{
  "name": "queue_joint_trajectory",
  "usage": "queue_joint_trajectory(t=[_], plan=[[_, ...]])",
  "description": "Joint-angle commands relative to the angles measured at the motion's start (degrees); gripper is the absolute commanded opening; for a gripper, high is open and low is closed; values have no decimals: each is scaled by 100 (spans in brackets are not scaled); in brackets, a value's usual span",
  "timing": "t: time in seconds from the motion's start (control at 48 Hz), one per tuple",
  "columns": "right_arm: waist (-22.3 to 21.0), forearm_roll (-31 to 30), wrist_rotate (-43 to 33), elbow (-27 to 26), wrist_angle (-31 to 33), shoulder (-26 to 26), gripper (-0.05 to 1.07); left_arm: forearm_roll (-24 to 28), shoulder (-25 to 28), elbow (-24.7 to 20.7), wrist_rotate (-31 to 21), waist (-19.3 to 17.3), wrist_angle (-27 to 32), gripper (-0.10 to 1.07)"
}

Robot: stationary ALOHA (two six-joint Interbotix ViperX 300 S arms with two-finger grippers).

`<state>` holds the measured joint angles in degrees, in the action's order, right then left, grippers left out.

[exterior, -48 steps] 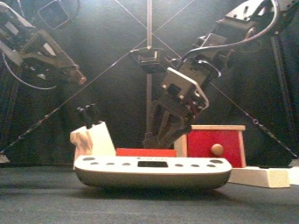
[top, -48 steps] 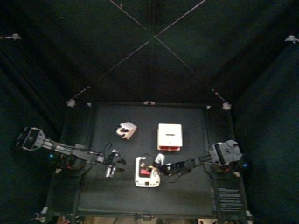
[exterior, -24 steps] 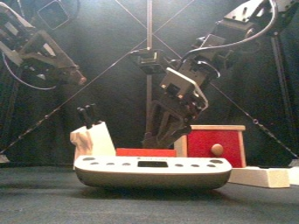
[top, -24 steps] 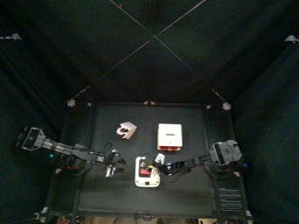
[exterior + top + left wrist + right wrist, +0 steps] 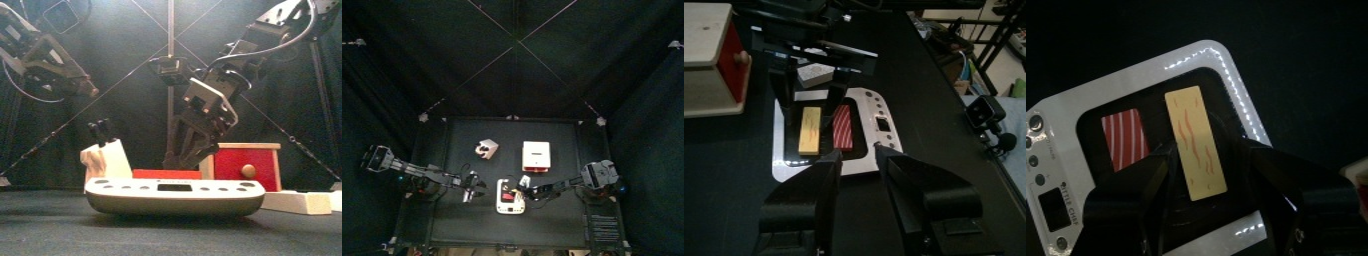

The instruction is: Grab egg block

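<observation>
Nothing has shifted since the earlier frames: both arms and every block sit exactly as they did. The right pincer (image 5: 1213, 205) hangs with its jaws spread wide, tilted down over the egg block (image 5: 1146, 150). It holds nothing, and the front view shows its tips (image 5: 183, 158) poised above the block's top face rather than touching it. That wide spread looks deliberate, since the block is flat and broad and the jaws must pass either side of it before they can close. From the wrist the jaws frame the yellow block, which suggests the approach is already lined up. The egg block (image 5: 512, 196) lies flat on the toy stove near the bench's front edge, roughly midway between the two arms and free on all sides. The left pincer (image 5: 858, 170) waits on the block's other side, its jaws also apart and empty, aimed along the bench toward the block as if keeping out of the way. Further back, the white block with a red band (image 5: 539, 155) and the pinkish-brown block (image 5: 485, 149) stand well apart from the egg block, so neither should hinder a descent. Judging by this, the grasp itself is not yet made.
</observation>
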<state>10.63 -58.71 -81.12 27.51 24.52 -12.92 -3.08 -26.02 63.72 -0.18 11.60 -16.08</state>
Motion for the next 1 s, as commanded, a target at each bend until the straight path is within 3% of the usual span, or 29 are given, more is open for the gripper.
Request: queue_joint_trajectory(t=[0.0, 0.25, 0.625, 0.979], plan=[[-26, -9, 0, -53, -9, 123, 84, -9, -18, -62, 9, 9, -44, 74], [-35, 53, 0, -62, 9, 123, 83, -9, -18, -62, 9, 0, -53, 74], [-62, 158, 0, -88, 70, 132, 52, -9, -18, -62, 9, 0, -53, 74], [-26, 369, 0, -211, 580, 299, 50, -9, -18, -62, 9, 0, -53, 74]])
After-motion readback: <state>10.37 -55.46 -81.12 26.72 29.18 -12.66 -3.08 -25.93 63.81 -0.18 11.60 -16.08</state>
